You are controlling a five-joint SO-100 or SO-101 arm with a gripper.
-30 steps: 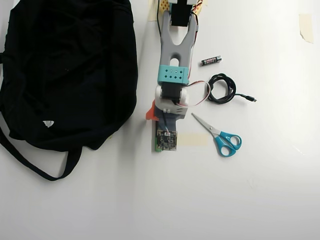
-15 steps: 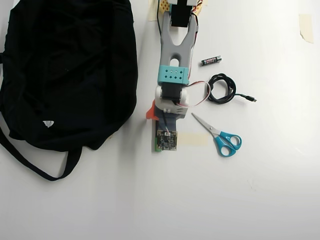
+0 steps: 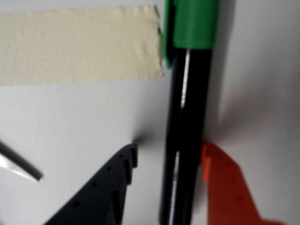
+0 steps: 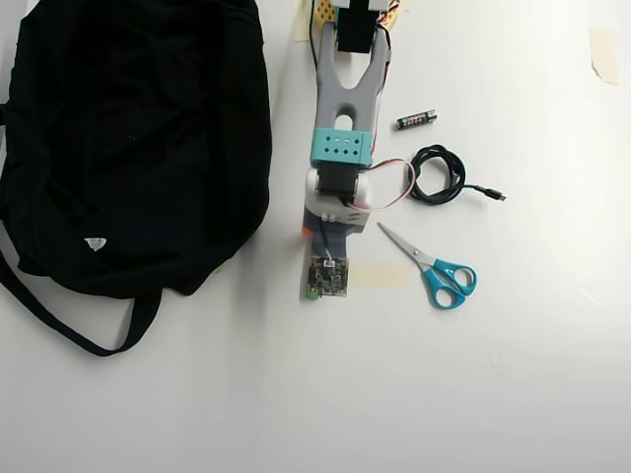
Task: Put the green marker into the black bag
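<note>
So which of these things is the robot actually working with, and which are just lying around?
Part of the job:
- green marker, between the gripper's fingers
- black bag

Just lying about:
- scissors
- coiled cable
- small battery
- strip of tape

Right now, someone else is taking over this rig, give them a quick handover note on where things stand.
Gripper: lowered over the green marker, a finger on each side. The orange finger looks to be against the barrel; the dark finger is clear of it, so no grip yet.
Green marker: lying on the table next to a strip of tape, almost hidden under the arm in the overhead view.
Black bag: flat on the table, to the left of the arm in the overhead view.
Done: gripper lined up on the marker.
Left: close, lift, carry to the bag, drop it in.
</note>
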